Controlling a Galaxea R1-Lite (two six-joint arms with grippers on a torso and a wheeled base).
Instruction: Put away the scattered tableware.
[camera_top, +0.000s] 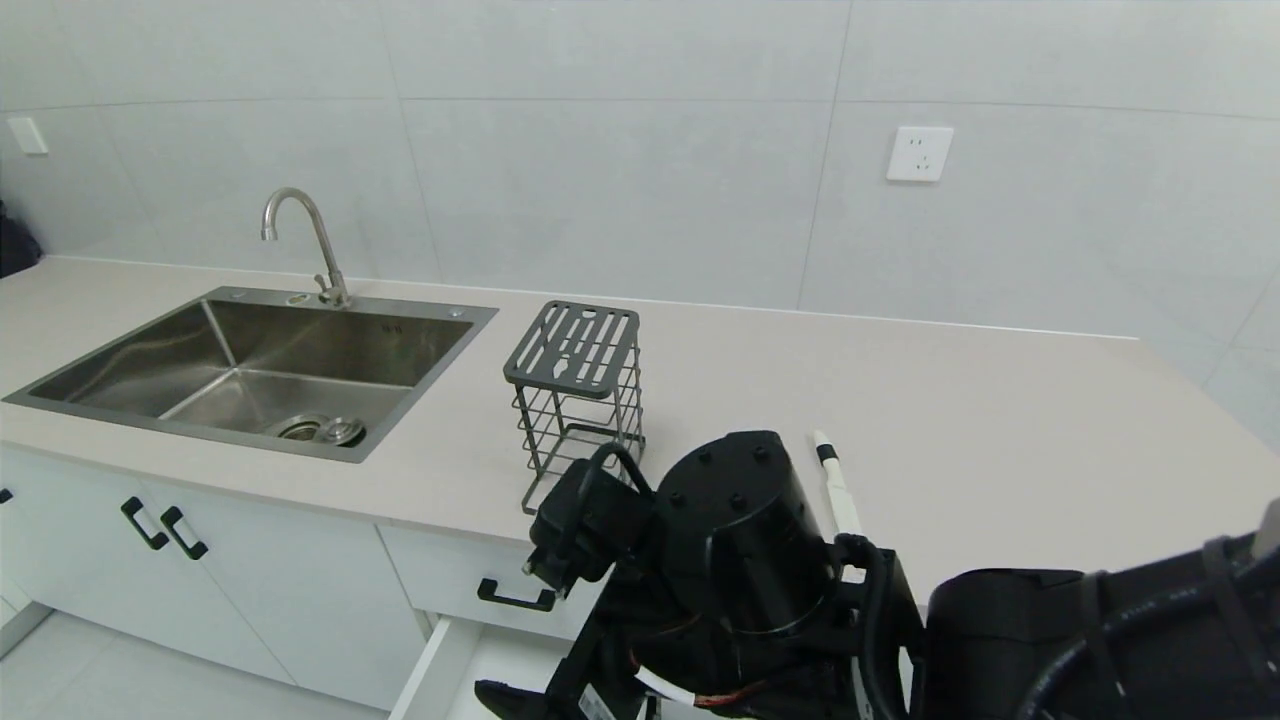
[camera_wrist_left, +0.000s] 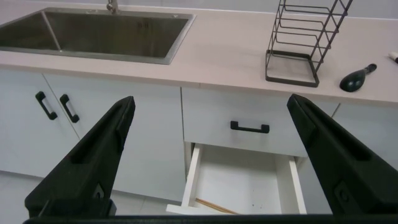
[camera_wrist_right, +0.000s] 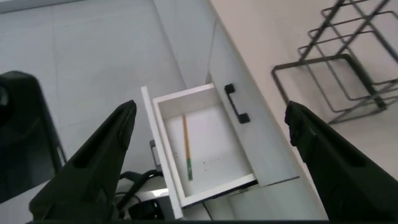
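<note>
right gripper (camera_wrist_right: 209, 109) gapes empty over the open drawer (camera_wrist_right: 214, 140), where a chopstick (camera_wrist_right: 186, 146) lies below it; left gripper (camera_wrist_left: 210, 99), also spread wide and empty, hangs in front of the drawer.

No legible text anywhere; perhaps a faint stamp on the sink (camera_top: 340, 345) wall, unreadable.

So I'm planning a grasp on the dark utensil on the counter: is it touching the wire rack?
Apart. The left wrist view shows a strip of bare counter between the base of the wire rack and the dark utensil lying beside it.
</note>
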